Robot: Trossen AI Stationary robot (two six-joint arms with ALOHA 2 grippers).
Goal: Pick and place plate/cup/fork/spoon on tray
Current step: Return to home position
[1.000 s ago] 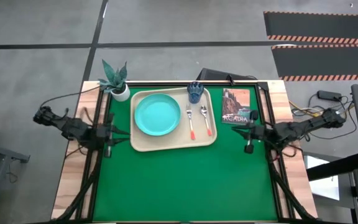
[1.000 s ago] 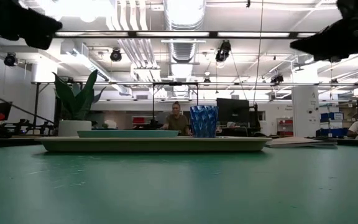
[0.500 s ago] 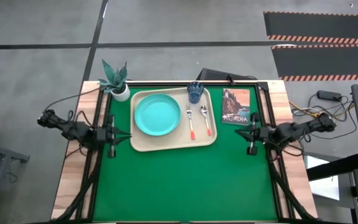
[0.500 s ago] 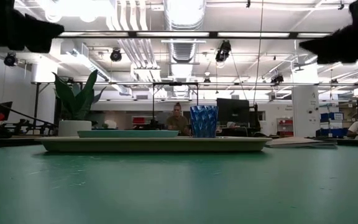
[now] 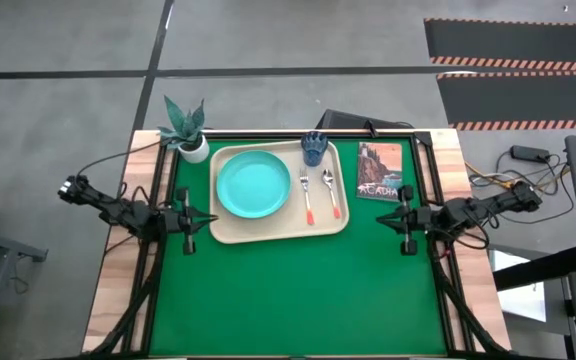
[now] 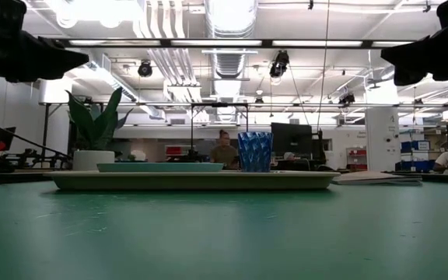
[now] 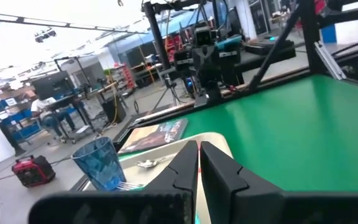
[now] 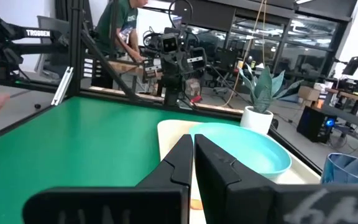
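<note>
The beige tray (image 5: 230, 229) lies at the far middle of the green mat. On it are the teal plate (image 5: 254, 186), the blue cup (image 5: 314, 148), the red-handled fork (image 5: 307, 197) and the paler-handled spoon (image 5: 333, 195). The cup also shows in the low view (image 6: 254, 151) and in the left wrist view (image 7: 102, 163). My left gripper (image 5: 211, 219) is shut and empty, above the mat by the tray's near left corner; its fingertips (image 7: 199, 146) show closed. My right gripper (image 5: 380, 215) is shut and empty, right of the tray; its fingertips (image 8: 190, 138) show closed.
A white pot with a green plant (image 5: 189, 140) stands at the far left corner. A picture book (image 5: 379, 170) lies right of the tray. Dark frame posts run along the mat's edges. The near half of the green mat (image 5: 298, 290) is bare. A person stands in the room beyond (image 6: 224, 149).
My left gripper has gone toward the table's right edge and a little down, nearer the tray's near left corner. My right gripper has moved slightly toward the table's near edge. The left has closed; the right stays shut. The things on the tray have not moved.
</note>
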